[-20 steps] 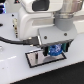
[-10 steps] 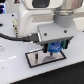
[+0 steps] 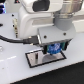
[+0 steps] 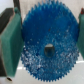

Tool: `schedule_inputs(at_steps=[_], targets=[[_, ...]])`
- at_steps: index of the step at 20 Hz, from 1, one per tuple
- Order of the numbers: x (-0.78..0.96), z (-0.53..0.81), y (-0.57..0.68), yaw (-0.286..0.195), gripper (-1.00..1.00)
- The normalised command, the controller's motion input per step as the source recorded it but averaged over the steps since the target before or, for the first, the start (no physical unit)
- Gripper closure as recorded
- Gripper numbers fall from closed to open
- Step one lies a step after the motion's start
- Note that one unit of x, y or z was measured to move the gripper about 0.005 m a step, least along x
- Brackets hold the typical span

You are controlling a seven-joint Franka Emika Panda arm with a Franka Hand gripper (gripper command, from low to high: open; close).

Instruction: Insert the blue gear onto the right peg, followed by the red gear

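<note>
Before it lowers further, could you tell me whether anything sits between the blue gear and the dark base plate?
Only the peg: the flat blue plastic toothed gear, held in the claw, hangs just above the dark base plate. The peg itself is visible.

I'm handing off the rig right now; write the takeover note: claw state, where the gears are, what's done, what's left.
Claw: shut on the blue gear, one green pad on each side of its rim.
Position: claw and gear hang low over the dark base plate on the white table.
Red gear: not in either view. The peg can be made out.
Done: blue gear picked up.
Left: seat the blue gear on the right peg, release, then fetch and insert the red gear.
</note>
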Motion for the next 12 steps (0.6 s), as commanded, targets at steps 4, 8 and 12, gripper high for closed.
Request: schedule_inputs(at_steps=[4,8,12], targets=[[0.2,0.13,0.06,0.0,1.0],[0.32,0.39,-0.09,0.0,1.0],[0.24,0.2,-0.06,0.0,1.0]])
